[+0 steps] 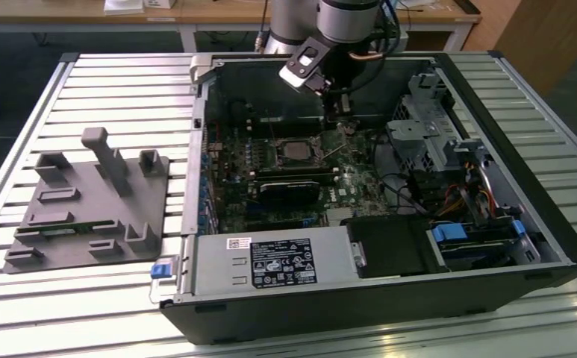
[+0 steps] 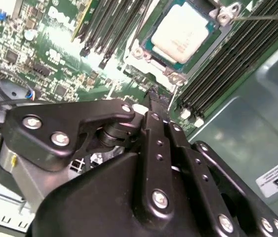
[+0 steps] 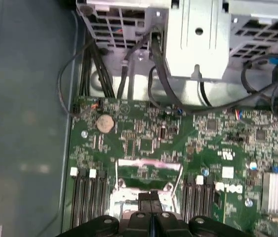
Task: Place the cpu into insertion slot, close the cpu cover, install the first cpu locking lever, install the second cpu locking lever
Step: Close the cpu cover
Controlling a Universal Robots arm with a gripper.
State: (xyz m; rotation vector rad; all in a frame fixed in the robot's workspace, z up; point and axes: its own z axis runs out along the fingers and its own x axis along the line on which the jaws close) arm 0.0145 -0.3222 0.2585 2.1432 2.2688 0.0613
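**One step done, the cover looks like the job in hand**

One chip is already home. The cpu (image 2: 182, 30) lies flat in the insertion slot (image 2: 138, 52), grey top up and square to the silvery rim. In the exterior view the socket sits at about 8 o'clock from the end effector (image 1: 340, 119), inside the open computer case (image 1: 368, 306) on the slatted tabletop (image 1: 119, 74). A grey fixture block (image 1: 79, 216) lies at the case's 9 o'clock, well apart.

In the first wrist view the cpu cover (image 3: 148, 163) seems to stand up off the socket, with board showing through its window. So closing it is probably the step in hand, though its exact angle is hard to judge.

To do it well, the arm should:
- push on the frame's free edge, not through the window
- go slow and follow the hinge's swing
- keep the tips off the chip's top and off the memory slots (image 2: 227, 64) alongside

The thin locking lever (image 2: 264, 17) sticks out sideways and looks unlatched. It wants to be clear of the frame so it doesn't get trapped underneath.

The end effector's fingers are pressed together with no gap in both wrist views, and nothing is visibly held. The tips hang just beside the cover's edge. Whether they actually touch it can't be told.
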